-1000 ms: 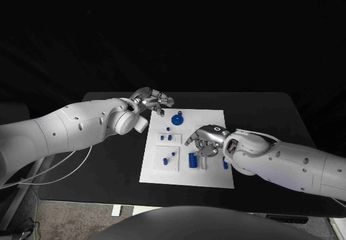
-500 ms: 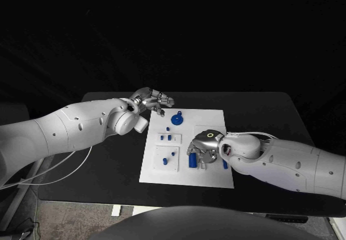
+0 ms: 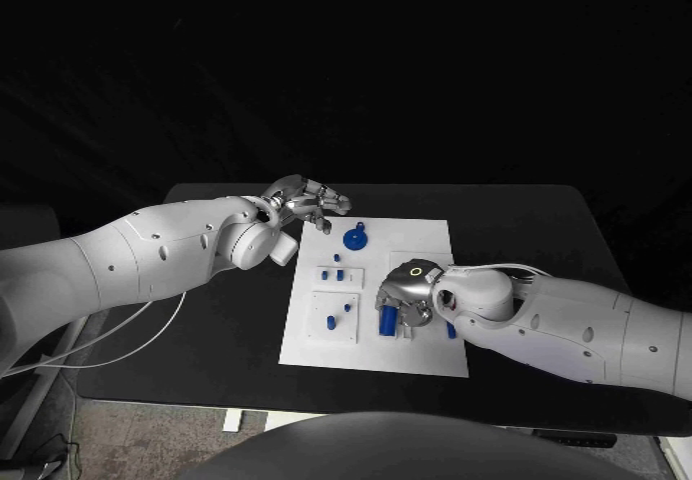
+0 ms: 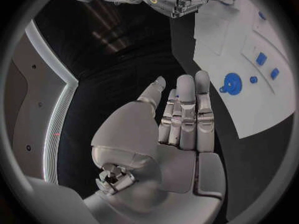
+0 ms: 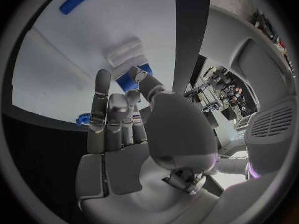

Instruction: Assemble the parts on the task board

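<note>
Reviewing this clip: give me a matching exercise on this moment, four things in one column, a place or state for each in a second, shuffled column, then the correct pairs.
Things:
1. left hand
2. right hand
3. round blue part
4. task board

Places or states:
A. white, lying in the middle of the black table
B. over the board's middle, fingers down at a long blue part
C. beyond the board's far left corner, over the black table, holding nothing
D. on the board near its far edge

Pairs: 1-C, 2-B, 3-D, 4-A
</note>
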Robot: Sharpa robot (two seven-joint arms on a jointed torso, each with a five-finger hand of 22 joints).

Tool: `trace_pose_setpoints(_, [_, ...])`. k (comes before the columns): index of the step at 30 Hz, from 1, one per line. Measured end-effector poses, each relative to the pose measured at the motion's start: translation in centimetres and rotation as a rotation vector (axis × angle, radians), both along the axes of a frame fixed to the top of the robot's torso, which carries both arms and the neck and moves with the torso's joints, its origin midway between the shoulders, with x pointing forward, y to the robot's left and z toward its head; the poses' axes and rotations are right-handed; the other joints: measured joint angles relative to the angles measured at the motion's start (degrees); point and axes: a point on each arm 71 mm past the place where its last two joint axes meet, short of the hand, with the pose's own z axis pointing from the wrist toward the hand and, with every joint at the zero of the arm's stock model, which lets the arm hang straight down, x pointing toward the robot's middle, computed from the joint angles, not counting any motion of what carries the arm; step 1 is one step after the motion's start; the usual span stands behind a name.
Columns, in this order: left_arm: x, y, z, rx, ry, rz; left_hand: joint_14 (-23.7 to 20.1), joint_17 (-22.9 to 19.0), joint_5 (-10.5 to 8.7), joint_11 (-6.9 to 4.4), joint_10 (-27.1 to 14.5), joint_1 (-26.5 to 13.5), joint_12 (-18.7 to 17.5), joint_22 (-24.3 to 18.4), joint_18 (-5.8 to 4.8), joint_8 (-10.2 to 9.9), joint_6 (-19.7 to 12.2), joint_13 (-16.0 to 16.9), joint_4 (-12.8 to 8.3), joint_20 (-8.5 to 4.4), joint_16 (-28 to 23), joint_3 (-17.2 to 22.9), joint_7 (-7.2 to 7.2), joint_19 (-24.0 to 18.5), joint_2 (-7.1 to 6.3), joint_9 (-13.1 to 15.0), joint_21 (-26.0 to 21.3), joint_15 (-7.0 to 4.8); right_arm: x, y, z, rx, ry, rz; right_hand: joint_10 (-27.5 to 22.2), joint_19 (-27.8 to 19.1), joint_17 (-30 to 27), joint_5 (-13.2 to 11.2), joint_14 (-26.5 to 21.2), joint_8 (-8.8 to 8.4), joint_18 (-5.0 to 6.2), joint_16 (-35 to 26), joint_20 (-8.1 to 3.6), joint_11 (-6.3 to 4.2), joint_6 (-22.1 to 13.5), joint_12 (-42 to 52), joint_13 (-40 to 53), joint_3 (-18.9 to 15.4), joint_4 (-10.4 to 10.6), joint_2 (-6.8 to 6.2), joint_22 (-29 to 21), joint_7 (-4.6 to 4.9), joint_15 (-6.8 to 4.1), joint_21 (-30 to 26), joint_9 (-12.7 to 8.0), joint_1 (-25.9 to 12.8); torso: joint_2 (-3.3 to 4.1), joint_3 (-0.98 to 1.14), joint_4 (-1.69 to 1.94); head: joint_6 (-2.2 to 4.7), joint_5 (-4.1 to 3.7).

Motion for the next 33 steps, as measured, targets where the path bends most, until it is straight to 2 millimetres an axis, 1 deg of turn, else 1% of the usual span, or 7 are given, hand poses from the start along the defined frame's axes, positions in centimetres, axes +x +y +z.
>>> trace_pose_setpoints(2, [0.0,0.0,0.0,0.000,0.001,-0.001,0.0,0.0,0.00,0.00,0.0,0.0,0.0,0.0,0.00,0.0,0.0,0.0,0.0,0.00,0.0,0.0,0.00,0.0,0.00,0.0,0.0,0.00,0.0,0.2,0.0,-0.003,-0.003,0.004,-0.2,0.0,-0.1,-0.2,0.0,0.00,0.00,0.2,0.00,0.18,0.2,0.1,-0.1,0.5,-0.5,0.03,0.7,0.09,0.00,0.0,0.0,0.0,-0.01,0.01,0.02,0.00,0.01])
trace_pose_setpoints(8, [0.0,0.1,0.0,0.000,0.003,-0.002,0.0,0.0,0.00,0.00,0.0,0.0,0.0,0.0,0.00,0.0,0.0,0.0,0.2,0.00,0.0,0.2,0.00,0.0,0.00,0.0,0.0,0.00,0.1,0.3,-0.1,-0.013,-0.007,0.010,-0.4,-0.2,-0.1,-0.8,-0.2,0.00,0.00,0.3,0.20,0.39,3.1,0.6,-0.1,1.1,-1.1,1.02,1.5,0.75,0.20,-0.3,0.4,-1.0,0.03,-0.03,0.02,0.00,0.20])
trace_pose_setpoints(13, [0.0,0.0,0.0,0.000,0.005,-0.004,0.0,0.0,0.00,0.00,0.0,0.0,0.0,0.0,0.00,0.0,0.0,0.0,0.2,0.00,0.0,0.2,0.00,0.0,0.00,0.0,0.0,0.00,0.1,0.6,-0.3,-0.016,-0.003,0.017,-0.6,-0.3,-0.2,-2.1,-0.3,-0.05,0.00,0.3,0.33,0.59,5.3,0.8,-0.2,1.5,-1.5,1.29,2.3,1.33,0.33,-0.5,0.4,-1.3,0.04,-0.02,0.00,0.00,0.32])
trace_pose_setpoints(17, [-0.1,0.0,0.0,0.000,0.007,-0.006,0.0,0.0,0.00,0.00,0.0,0.0,0.0,0.0,0.00,0.0,0.0,0.0,0.2,0.00,0.0,0.2,0.00,0.0,0.00,0.0,0.0,0.00,0.1,0.7,-0.4,-0.017,-0.001,0.021,-0.8,-0.4,-0.2,-2.4,-0.4,-0.05,0.00,0.5,0.40,0.80,6.0,1.1,-0.2,2.1,-1.7,1.29,3.0,1.74,0.36,-0.5,0.4,-1.3,0.04,0.01,0.00,0.00,0.41])
trace_pose_setpoints(28, [-0.1,0.0,-0.1,0.000,0.013,-0.011,0.0,0.0,-0.23,0.21,-0.2,0.0,0.0,0.0,0.00,0.0,0.0,0.0,0.3,0.00,0.0,0.0,0.00,0.0,0.00,0.0,0.0,0.00,0.1,0.9,-1.0,-0.023,0.006,0.025,-0.8,-0.4,-0.2,-2.6,-0.4,-0.22,0.00,0.8,0.41,0.80,6.4,1.2,-0.3,2.2,-1.7,1.29,3.9,1.86,0.36,-0.7,0.3,-1.3,0.02,0.08,-0.09,0.00,0.46])
trace_pose_setpoints(31, [-0.1,0.0,-0.1,0.000,0.015,-0.013,0.0,0.0,-0.23,0.21,-0.2,0.0,0.0,0.0,0.00,0.0,0.0,0.0,0.3,0.00,0.0,0.0,0.00,0.0,0.00,0.0,0.0,0.00,0.1,1.0,-1.1,-0.023,0.007,0.027,-0.8,-0.4,-0.2,-2.7,-0.4,0.05,0.00,1.0,0.41,0.80,6.5,1.4,-0.5,2.7,-1.7,1.30,4.1,1.89,0.35,-0.7,0.2,-1.3,0.02,0.08,-0.09,0.00,0.42])
trace_pose_setpoints(33, [-0.1,0.0,-0.1,0.000,0.017,-0.014,0.0,0.0,-0.43,0.21,-0.2,0.0,0.0,0.0,0.00,0.0,0.0,0.0,0.3,0.00,0.0,0.0,0.00,0.0,0.00,0.0,0.0,0.00,0.1,1.0,-1.1,-0.023,0.008,0.030,-0.8,-0.4,-0.2,-3.3,-0.3,0.06,0.00,1.2,0.41,0.80,7.5,1.4,-0.7,3.5,-1.8,1.37,4.5,2.07,0.35,-0.7,0.2,-1.2,0.02,0.08,-0.07,0.00,0.39])
